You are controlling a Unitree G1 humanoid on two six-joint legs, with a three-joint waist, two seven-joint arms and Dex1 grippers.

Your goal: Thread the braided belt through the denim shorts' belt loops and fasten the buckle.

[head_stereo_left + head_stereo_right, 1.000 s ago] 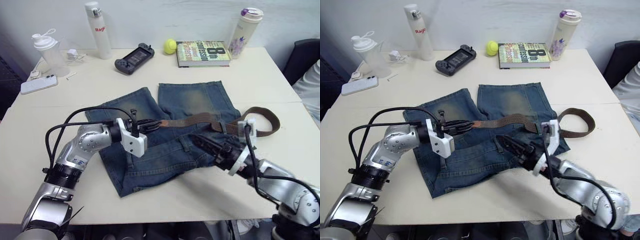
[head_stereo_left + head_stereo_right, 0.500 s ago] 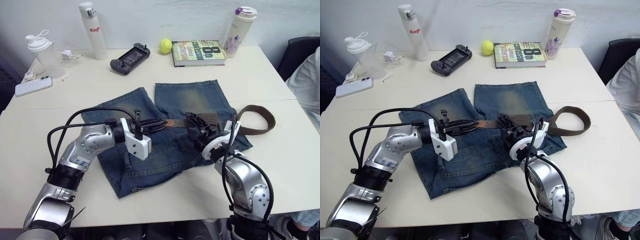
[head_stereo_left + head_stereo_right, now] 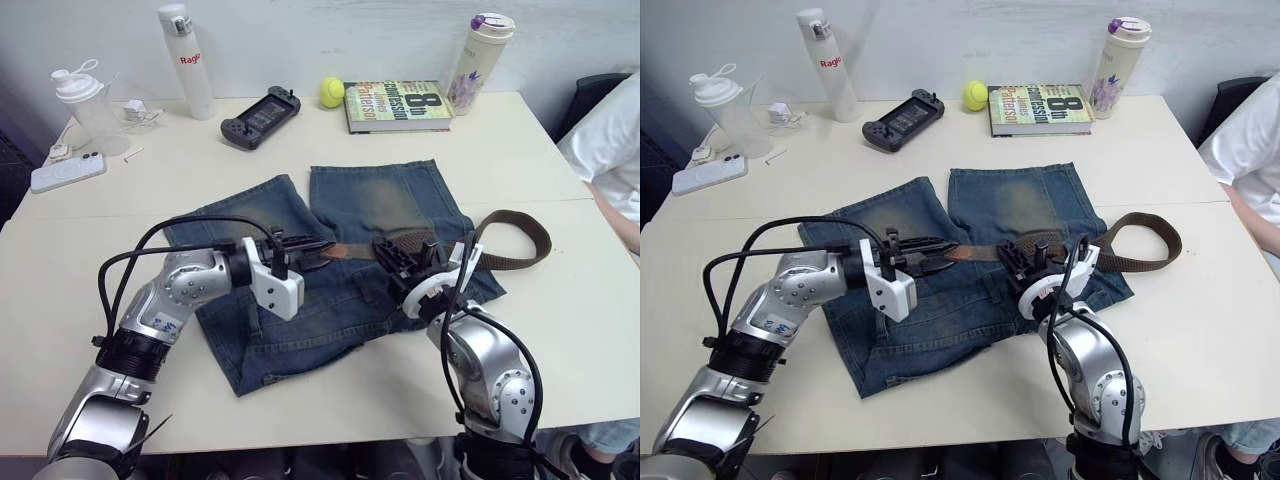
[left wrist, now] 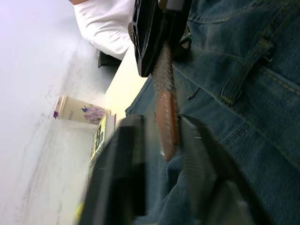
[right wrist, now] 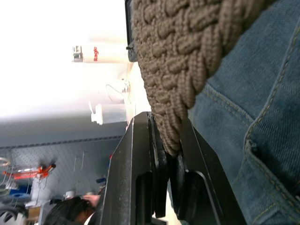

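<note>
The denim shorts [image 3: 400,195] lie flat in the middle of the table, waistband toward me. The braided belt [image 3: 520,240] runs across the waistband and curls into a loop off the shorts' right side. My left gripper [image 3: 315,250] is open, with the belt's brown tip [image 4: 165,108] lying loose between its fingers. A short way to its right my right gripper [image 3: 395,250] is shut on the braided belt [image 5: 187,51]. One of the belt loops [image 4: 243,75] stands on the waistband beside the left gripper. I cannot make out the buckle.
Along the table's far edge stand a book [image 3: 398,105], a tennis ball [image 3: 331,92], a game controller [image 3: 258,103], a white bottle [image 3: 180,60], a floral tumbler [image 3: 478,50] and a shaker cup [image 3: 85,105]. A phone [image 3: 65,170] lies far left. A person's white sleeve [image 3: 610,150] is at the right edge.
My right arm swung in from the near right onto the belt and its fingers closed on it. My left gripper's fingers opened off the belt tip. A person's sleeve came further in.
</note>
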